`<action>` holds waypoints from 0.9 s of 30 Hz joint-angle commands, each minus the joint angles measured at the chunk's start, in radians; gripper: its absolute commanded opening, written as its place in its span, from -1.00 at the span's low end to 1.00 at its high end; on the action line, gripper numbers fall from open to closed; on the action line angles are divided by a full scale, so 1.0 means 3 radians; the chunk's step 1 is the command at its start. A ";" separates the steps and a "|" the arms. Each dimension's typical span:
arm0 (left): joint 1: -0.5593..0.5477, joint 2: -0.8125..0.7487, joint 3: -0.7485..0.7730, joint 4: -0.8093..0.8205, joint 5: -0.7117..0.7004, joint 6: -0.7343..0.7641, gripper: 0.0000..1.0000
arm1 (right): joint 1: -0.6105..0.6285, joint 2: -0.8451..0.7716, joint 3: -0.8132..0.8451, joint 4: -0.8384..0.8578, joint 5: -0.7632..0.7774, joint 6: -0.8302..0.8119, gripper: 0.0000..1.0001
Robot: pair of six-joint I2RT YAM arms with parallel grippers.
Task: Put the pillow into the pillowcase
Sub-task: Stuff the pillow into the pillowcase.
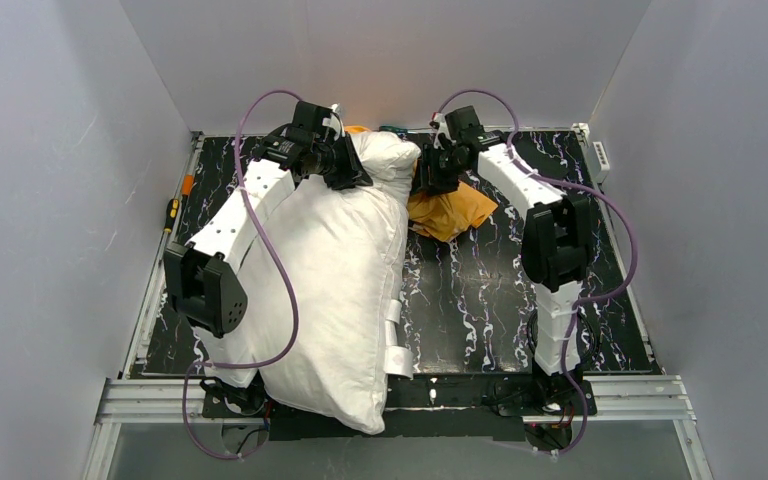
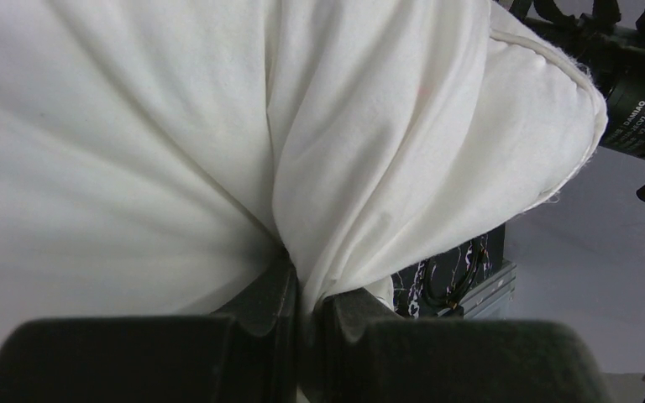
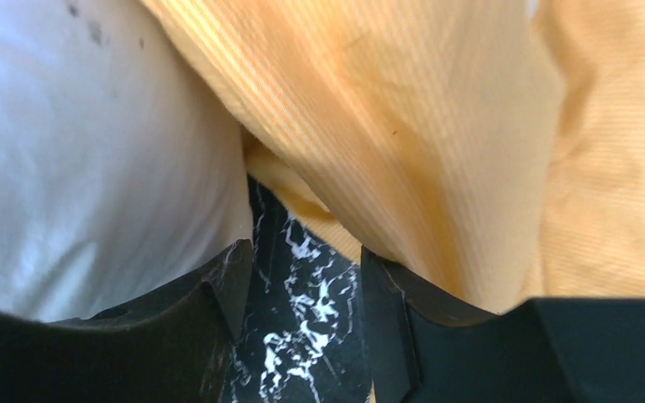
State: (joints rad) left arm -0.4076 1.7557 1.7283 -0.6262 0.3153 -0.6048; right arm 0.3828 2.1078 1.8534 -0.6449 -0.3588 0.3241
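Pillow [image 1: 340, 290]: off-white and plump, lying from the near left edge of the marbled table [image 1: 480, 310] to the far middle. It looks light, soft and saggy, best pinched at a corner or seam. Pillowcase [image 1: 450, 212]: orange, crumpled just right of the pillow's far end. Probably thin and limp; take it by an edge. Left gripper [image 2: 306, 294]: clamped on a fold of pillow fabric. Right gripper [image 3: 306, 285]: fingers apart between the pillow and the pillowcase, holding nothing.
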 commanded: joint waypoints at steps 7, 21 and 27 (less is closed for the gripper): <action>0.0008 -0.0380 -0.0101 -0.0520 0.0246 0.0048 -1.00 | -0.0053 0.0025 0.0318 0.0022 0.0683 -0.0354 0.20; 0.0009 -0.0329 -0.0037 -0.0520 0.0208 0.0054 -1.00 | -0.0034 0.0031 -0.0021 0.0021 0.0016 -0.0546 -0.49; 0.0006 -0.0250 0.0101 -0.0790 -0.0082 0.0315 -1.00 | -0.0154 -0.0167 0.0097 -0.0007 -0.0261 -0.0372 -0.97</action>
State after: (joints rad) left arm -0.4076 1.7229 1.7157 -0.6407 0.3050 -0.5789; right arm 0.3695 2.1342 1.8427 -0.6571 -0.3313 0.1791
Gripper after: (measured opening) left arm 0.065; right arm 0.031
